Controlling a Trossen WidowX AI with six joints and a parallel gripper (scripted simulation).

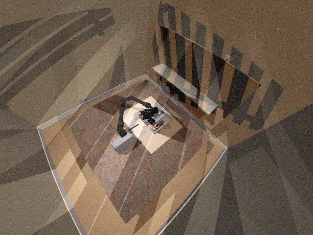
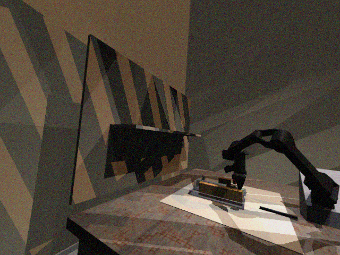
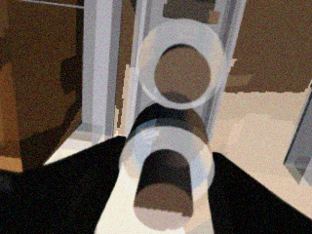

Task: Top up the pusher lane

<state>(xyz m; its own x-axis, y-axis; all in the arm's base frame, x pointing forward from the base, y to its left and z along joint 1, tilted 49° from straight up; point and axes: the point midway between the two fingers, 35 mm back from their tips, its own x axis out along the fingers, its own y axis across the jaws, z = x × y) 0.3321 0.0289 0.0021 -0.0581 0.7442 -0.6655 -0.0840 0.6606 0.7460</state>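
My gripper [image 3: 167, 152] [image 2: 239, 188] is shut on a pale, round jar with a brown cap [image 3: 163, 200], at the front end of the sprung lane. A matching jar [image 3: 181, 73] stands between the clear walls of the lane [image 3: 222, 83], directly behind the held jar. The two look very close or touching; a dark curved band lies between them. A dark block shows behind the rear jar at the top edge of the wrist view. The held jar's base and the low front stop are hidden, so its height over the lane floor cannot be told.
An amber block [image 2: 221, 191] stands in the neighbouring lane, left in the wrist view. A tray [image 1: 166, 123] holds a red-topped item [image 1: 157, 126] and a brown item [image 1: 161, 123]. A black rod [image 2: 278, 212] lies near the arm's base. A wall shelf [image 1: 185, 88] is beyond the table.
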